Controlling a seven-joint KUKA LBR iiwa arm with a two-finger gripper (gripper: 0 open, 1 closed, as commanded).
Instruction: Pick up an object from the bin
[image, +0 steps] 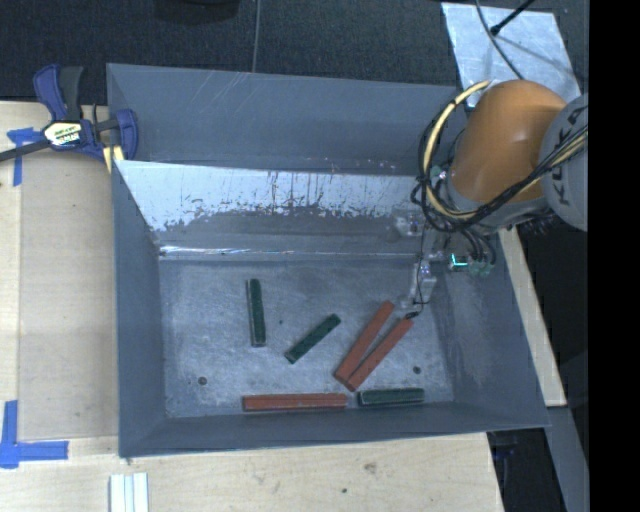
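Seemingly mid-approach, your claw (423, 290) sits at the upper end of two red-brown bars (366, 354), apart or together you cannot tell; next, straddle one and clamp.

Dim overall; glare on bin (300, 190) rear wall.

The arm (566, 120) is seen entering from the upper right of the frame, its wrist capped by an orange cover (508, 135) and looped with black and yellow cables (437, 160), while the slim gripper (419, 294) is pointed downward, right of centre.
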